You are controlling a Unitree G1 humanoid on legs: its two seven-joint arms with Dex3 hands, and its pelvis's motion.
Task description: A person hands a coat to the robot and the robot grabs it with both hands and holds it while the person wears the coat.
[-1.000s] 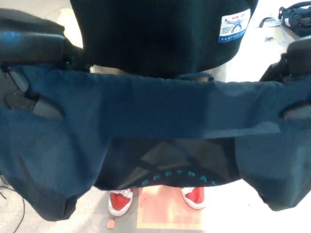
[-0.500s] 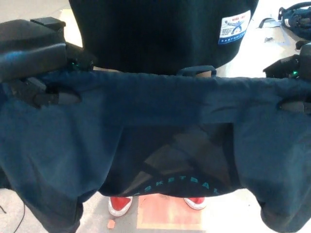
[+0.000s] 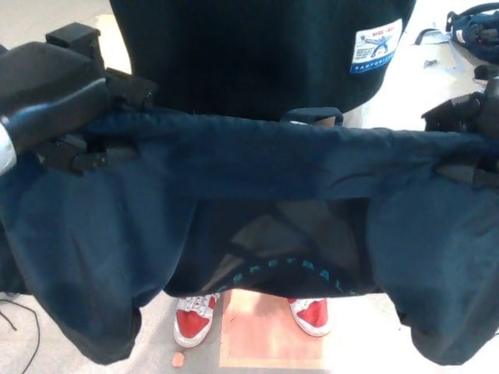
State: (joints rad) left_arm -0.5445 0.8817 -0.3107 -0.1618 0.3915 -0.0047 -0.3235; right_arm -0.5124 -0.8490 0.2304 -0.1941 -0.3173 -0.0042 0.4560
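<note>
A dark navy coat (image 3: 257, 167) hangs stretched across the head view, its collar edge pulled taut from left to right. My left hand (image 3: 74, 117) is shut on the coat's left shoulder, fingers pinching the cloth. At the right edge my right hand (image 3: 472, 132) is shut on the other shoulder. A person (image 3: 257, 54) in a black top with a white and blue patch stands right behind the coat. The person's red and white shoes (image 3: 195, 319) show below the hem. The coat's sleeves sag down on both sides.
An orange-pink mat (image 3: 269, 331) lies on the floor under the person's feet. A blue bag (image 3: 475, 31) and small bits sit on the pale floor at the upper right. A thin cable (image 3: 15, 312) runs at the lower left.
Both my hands have moved down a little, still holding the coat's top edge. The left hand now shows more fully at the upper left. The person stays close behind.
</note>
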